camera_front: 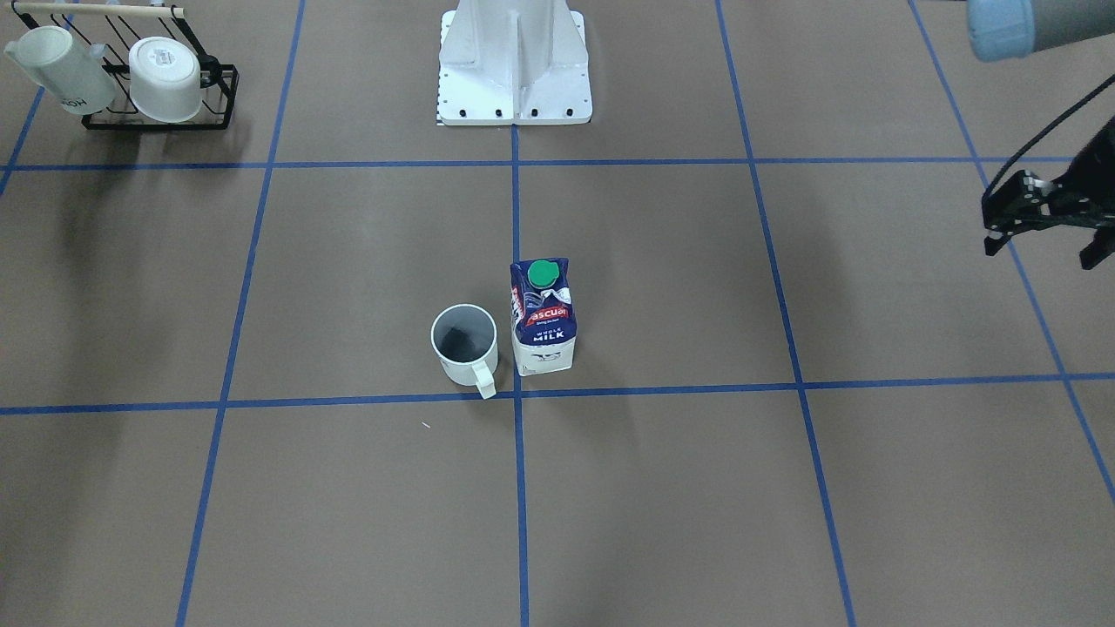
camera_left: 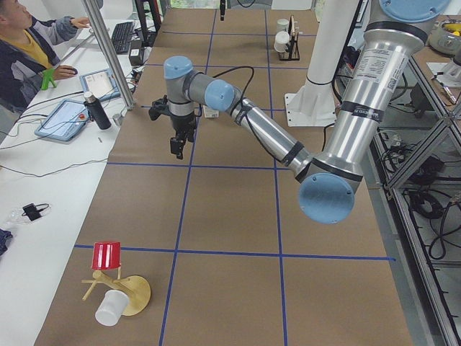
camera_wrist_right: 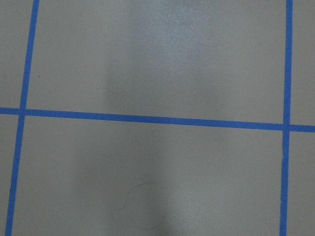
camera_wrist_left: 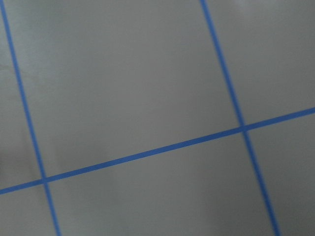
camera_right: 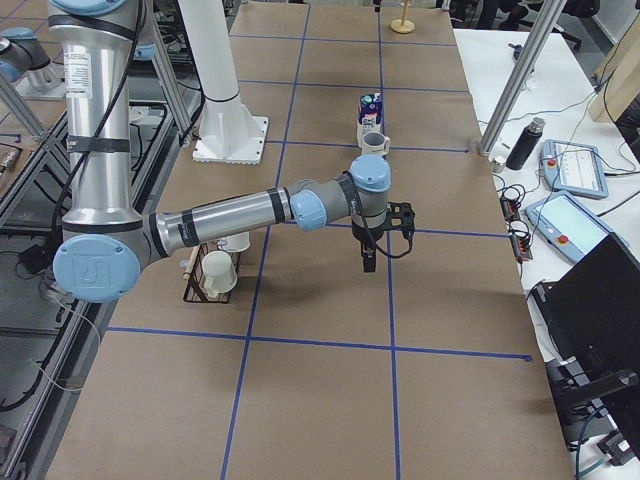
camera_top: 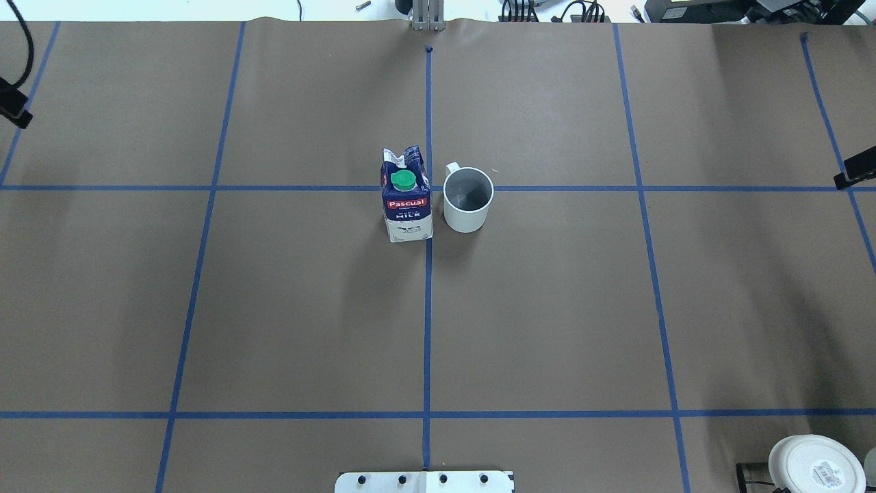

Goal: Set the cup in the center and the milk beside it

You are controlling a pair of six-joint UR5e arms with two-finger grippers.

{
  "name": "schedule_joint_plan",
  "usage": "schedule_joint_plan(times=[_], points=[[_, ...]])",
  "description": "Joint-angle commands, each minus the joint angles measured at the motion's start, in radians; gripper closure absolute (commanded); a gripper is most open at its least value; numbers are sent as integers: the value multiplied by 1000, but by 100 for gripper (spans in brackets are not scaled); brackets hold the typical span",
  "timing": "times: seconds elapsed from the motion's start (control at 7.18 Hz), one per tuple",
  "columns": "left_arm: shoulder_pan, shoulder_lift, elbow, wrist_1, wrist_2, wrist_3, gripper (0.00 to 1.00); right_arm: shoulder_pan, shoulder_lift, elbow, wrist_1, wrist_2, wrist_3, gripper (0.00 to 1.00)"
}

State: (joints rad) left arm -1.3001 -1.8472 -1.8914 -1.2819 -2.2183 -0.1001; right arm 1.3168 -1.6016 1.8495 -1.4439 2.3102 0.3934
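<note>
The cup (camera_front: 464, 344), a small white mug with a dark grey inside, stands upright at the center (camera_front: 517, 394), where the blue tape lines cross. The milk (camera_front: 542, 315), a blue and white carton with a green cap, stands upright close beside it. Both also show in the overhead view, the cup (camera_top: 468, 198) to the right of the milk (camera_top: 406, 198). My left gripper (camera_front: 1043, 251) hangs open and empty far off at the table's side. My right gripper (camera_top: 855, 171) is out of the front view. It is far from both objects, and it is open.
A black wire rack (camera_front: 218, 96) with two other white cups stands at a table corner on my right side. The robot's white base (camera_front: 514, 70) is at the near middle. A wooden stand with a red cup (camera_left: 108, 256) stands at the left end. An operator (camera_left: 29, 50) sits beside the table.
</note>
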Motion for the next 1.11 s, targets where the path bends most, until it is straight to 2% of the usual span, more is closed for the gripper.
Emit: schedule_joint_plan(times=[0.0,0.42,0.56,0.7,0.84,0.97], points=[[-70,100,101,-159,-67,117,2,39,-30,2,6,40,-8,0],[-73,105,149,-171,-66,111,2,93,-43,-1,13,57,-11,0],[-73,117,152,-171,-66,111,2,97,-75,2,48,110,-14,0],[-70,121,149,-178,-66,111,2,98,-84,-6,133,106,-8,0],[-73,125,106,-177,-67,111,2,96,-80,-18,152,106,-4,0],[-70,132,106,-180,-67,111,2,96,-72,-19,152,104,-4,0]])
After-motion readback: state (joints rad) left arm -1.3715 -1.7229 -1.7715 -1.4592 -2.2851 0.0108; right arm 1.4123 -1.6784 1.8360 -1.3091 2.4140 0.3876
